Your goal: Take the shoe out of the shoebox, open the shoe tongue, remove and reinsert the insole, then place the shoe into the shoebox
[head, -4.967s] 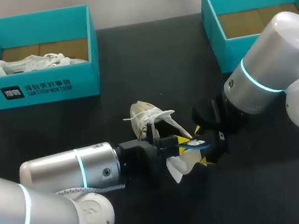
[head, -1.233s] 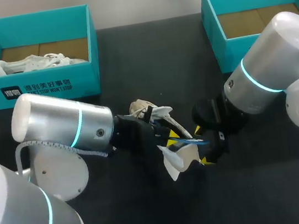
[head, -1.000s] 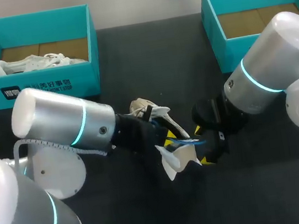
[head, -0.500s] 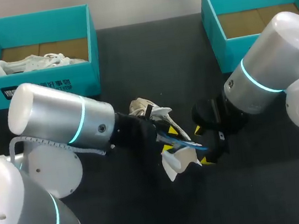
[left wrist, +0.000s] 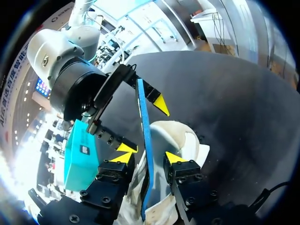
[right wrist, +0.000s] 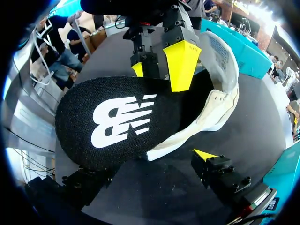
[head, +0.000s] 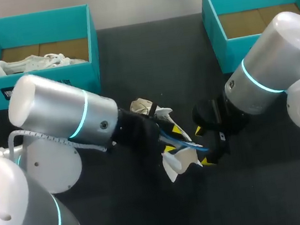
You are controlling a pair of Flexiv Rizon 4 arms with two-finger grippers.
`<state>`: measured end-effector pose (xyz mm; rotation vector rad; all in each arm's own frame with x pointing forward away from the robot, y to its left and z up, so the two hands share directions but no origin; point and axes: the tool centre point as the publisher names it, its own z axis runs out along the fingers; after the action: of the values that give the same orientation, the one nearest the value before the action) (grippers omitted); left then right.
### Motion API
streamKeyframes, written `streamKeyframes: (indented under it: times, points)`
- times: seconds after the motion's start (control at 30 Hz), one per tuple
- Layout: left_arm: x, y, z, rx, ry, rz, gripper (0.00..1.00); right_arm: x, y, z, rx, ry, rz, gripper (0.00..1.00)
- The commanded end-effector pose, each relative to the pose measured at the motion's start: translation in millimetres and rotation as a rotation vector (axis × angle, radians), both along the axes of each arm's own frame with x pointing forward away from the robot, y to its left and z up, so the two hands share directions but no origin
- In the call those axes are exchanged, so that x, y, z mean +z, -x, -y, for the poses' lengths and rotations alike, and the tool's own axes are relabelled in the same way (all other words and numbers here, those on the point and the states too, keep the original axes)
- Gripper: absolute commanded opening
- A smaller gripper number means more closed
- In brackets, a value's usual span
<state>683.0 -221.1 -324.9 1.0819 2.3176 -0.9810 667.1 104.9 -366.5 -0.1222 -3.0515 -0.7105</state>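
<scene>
Nearest the robot, the white shoe (right wrist: pixel 220 101) lies on its side on the black table (head: pixel 132 64), out of both boxes, with the two grippers meeting over its opening. The dark insole (right wrist: pixel 117 122) stands on edge, partly out of the shoe. The left gripper (left wrist: pixel 146 156) straddles it with its fingers a little apart, and the left wrist view shows a thin gap on each side of the insole's blue edge, so it clamps nothing. The right gripper (head: pixel 201 146) is spread wide around the insole's heel end. One yellow tip stands clear beside the shoe's heel, and the other is hidden behind the insole. At the far left, a teal shoebox (head: pixel 51 87) holds a second white shoe (head: pixel 31 63). At the far right stands another teal shoebox (head: pixel 227 45).
</scene>
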Motion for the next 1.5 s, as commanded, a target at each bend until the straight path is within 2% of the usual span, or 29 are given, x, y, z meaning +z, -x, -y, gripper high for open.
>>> streamKeyframes:
  times: [0.03, 0.13, 0.37, 0.4, 0.43, 0.53, 0.57, 0.87, 1.03, 1.27, 1.4, 1.47, 1.5]
  points:
    - [0, 0.8, 10, 0.004, -0.047, -0.008, 0.42, 0, 1.1, 0, -0.001, 0.001, 0.002, 1.00]
    - [-4, 1.7, 12, 0.005, -0.081, 0.016, 0.37, 0, 1.1, 0, -0.001, 0.001, 0.002, 1.00]
    - [-10, 2.5, 17, 0.017, -0.133, 0.058, 0.34, 0, 1.1, 0, -0.001, 0.001, 0.002, 1.00]
    - [-11, 2.2, 16, 0.027, -0.120, 0.051, 0.31, 0, 1.1, 0, -0.001, 0.001, 0.002, 1.00]
    - [-11, 1.6, 17, 0.029, -0.122, 0.054, 0.16, 0, 1.1, 0, -0.001, 0.001, 0.002, 1.00]
    - [-14, 0.3, 15, 0.039, -0.131, 0.063, 0.02, 0, 1.1, 0, -0.001, 0.001, 0.002, 1.00]
    - [-16, -0.3, 14, 0.039, -0.145, 0.074, 0.00, 0, 1.1, 0, -0.001, 0.001, 0.002, 1.00]
    - [-23, -4.1, 4, 0.067, -0.177, 0.130, 0.00, 0, 1.1, 0, -0.001, 0.001, 0.002, 1.00]
    - [-23, -7.3, -2, 0.105, -0.140, 0.121, 0.00, 0, 1.1, 0, -0.001, 0.001, 0.002, 1.00]
    - [-17, 0.0, 1, 0.104, -0.078, 0.087, 0.00, 0, 1.1, 0, -0.001, 0.001, 0.002, 1.00]
    - [-12, 1.7, 2, 0.104, -0.055, 0.082, 0.42, 0, 1.1, 0, -0.001, 0.001, 0.002, 1.00]
    - [-10, 2.1, 0, 0.104, -0.054, 0.083, 0.58, 0, 1.1, 0, -0.001, 0.001, 0.002, 1.00]
    - [-9, 2.2, -1, 0.105, -0.052, 0.083, 0.62, 0, 1.1, 0, -0.001, 0.001, 0.002, 1.00]
